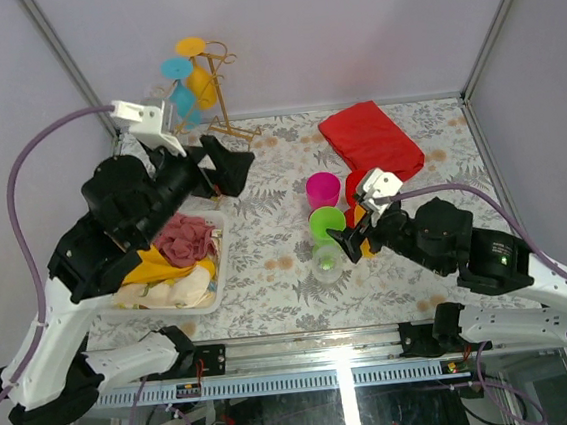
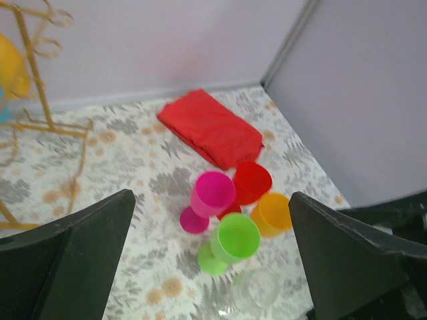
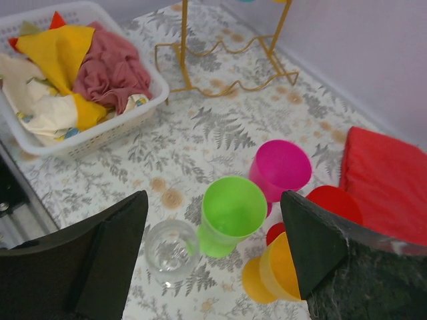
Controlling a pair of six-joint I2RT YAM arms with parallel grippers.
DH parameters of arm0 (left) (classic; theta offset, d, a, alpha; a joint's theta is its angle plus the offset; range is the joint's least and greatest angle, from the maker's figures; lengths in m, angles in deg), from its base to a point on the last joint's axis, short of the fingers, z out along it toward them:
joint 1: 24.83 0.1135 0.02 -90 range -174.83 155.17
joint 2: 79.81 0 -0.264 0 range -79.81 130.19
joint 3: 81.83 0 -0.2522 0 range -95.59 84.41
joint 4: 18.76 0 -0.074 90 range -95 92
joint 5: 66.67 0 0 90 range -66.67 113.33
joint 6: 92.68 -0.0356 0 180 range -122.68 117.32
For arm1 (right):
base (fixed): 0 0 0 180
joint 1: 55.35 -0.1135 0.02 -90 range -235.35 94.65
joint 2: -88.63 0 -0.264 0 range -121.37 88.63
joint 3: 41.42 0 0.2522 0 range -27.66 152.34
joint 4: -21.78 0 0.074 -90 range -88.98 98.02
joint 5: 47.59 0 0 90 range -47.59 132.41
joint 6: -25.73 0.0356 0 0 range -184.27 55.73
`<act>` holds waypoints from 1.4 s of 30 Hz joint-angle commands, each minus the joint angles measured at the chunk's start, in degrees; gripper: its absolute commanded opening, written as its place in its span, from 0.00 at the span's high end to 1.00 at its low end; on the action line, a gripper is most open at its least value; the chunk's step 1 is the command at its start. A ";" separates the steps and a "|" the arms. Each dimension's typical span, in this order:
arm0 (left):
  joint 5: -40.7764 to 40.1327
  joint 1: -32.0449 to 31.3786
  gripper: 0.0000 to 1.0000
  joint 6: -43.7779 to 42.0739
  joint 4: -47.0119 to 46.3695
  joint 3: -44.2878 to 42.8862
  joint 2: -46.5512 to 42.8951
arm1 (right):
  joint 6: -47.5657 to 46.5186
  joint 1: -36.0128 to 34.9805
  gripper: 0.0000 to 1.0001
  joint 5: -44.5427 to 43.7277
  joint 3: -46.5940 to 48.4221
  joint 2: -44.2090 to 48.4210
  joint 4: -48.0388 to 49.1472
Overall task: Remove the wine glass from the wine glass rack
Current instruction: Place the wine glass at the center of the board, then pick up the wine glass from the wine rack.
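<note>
The gold wire wine glass rack stands at the table's far left with a yellow wine glass and a blue wine glass hanging upside down on it. Its frame shows at the left edge of the left wrist view, and its base shows in the right wrist view. My left gripper is open and empty, just in front and to the right of the rack. My right gripper is open and empty over a group of glasses standing on the table.
Magenta, green, red, orange and clear glasses stand mid-table. A folded red cloth lies at the far right. A white basket of cloths sits at the near left.
</note>
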 commanded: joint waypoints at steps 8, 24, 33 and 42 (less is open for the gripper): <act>25.24 31.81 0.00 -1.42 -1.37 -9.35 10.29 | -8.19 -0.08 0.04 -12.02 4.28 -6.24 5.09; 49.90 64.67 0.00 12.99 -17.62 -7.94 23.99 | 3.03 22.34 0.01 4.75 12.00 -14.03 0.25; 55.94 66.57 0.00 15.94 -24.82 -6.14 30.66 | 3.49 22.78 0.01 5.72 13.41 -15.57 1.28; 54.03 66.54 0.15 21.37 -29.66 -5.21 34.96 | 2.45 22.74 0.01 6.34 15.05 -17.14 1.00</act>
